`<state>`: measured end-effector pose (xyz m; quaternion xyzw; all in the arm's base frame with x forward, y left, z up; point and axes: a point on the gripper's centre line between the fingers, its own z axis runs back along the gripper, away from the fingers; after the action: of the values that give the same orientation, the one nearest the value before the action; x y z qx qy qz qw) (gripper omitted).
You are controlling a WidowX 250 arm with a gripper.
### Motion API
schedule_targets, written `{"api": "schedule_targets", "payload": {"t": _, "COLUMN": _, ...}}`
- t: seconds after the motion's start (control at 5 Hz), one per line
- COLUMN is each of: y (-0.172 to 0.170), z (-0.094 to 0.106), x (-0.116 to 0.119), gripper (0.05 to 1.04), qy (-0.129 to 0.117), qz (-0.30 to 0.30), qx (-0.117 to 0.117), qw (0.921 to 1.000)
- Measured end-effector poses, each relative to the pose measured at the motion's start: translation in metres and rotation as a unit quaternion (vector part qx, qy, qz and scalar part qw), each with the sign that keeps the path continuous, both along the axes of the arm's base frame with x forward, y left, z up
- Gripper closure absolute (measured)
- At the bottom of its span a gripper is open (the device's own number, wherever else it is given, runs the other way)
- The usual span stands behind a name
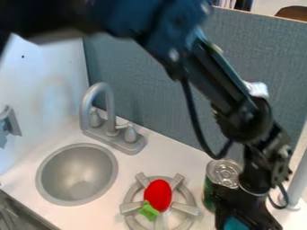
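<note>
Gripper (244,218) is at the lower right of the camera view, low over the white counter (190,161). Can't tell how far open it is or whether it has hold of anything. Teal thing (235,224) is right at the gripper, at the bottom edge, partly covered by it; too little shows to say what it is. Green can (222,174) stands upright just left of the gripper in the view, silver top up, right side partly hidden behind the gripper; contact unclear. Further left, well apart from the gripper: red toy (158,195) with a green piece (148,210) at its lower end, lying on the gray burner (185,208). Round gray sink (78,174) is left of that, gray faucet (110,108) behind it. Blue-gray panel (159,85) runs along the back.
</note>
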<state>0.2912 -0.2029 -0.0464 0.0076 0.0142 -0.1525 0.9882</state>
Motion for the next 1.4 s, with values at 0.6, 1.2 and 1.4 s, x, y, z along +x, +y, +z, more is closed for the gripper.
{"api": "schedule_targets", "payload": {"t": 0.6, "y": -0.018, "z": -0.016, "x": 0.013, "gripper": 0.393, "qy": -0.003, "qz": -0.002, "qx": 0.015, "qw": 0.9999}}
{"api": "schedule_targets", "payload": {"t": 1.2, "y": -0.029, "z": -0.036, "x": 0.01, "gripper": 0.403, "qy": 0.008, "qz": -0.007, "qx": 0.02, "qw": 0.9997}}
{"api": "schedule_targets", "payload": {"t": 1.4, "y": -0.034, "z": -0.04, "x": 0.014, "gripper": 0.409, "qy": 0.003, "qz": -0.002, "qx": 0.017, "qw": 0.9998}}
